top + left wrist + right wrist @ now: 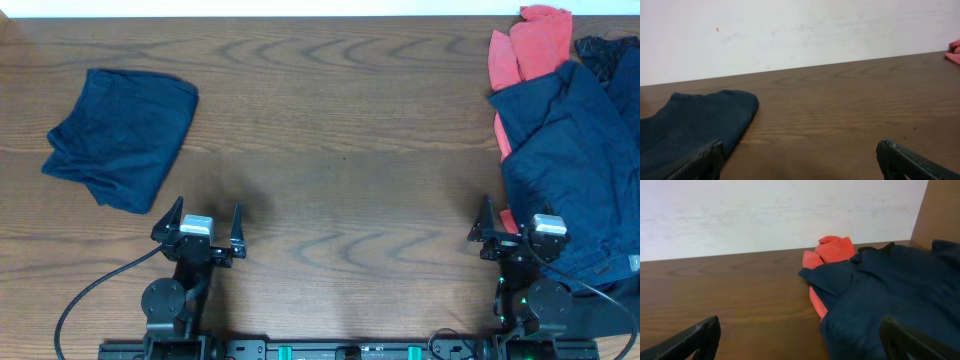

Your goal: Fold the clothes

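Clothes heap [890,290] directly ahead of right claw [800,324].

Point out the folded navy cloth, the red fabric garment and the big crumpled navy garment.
Folded navy cloth [120,135], overhead view, middle of top layer.
Red fabric garment [530,42], overhead view, exposed upper part.
Big crumpled navy garment [565,150], overhead view, broad centre.

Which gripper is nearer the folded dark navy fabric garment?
Left. The left gripper sits just beside the folded dark navy garment; the right gripper is across the table, at the unfolded pile.
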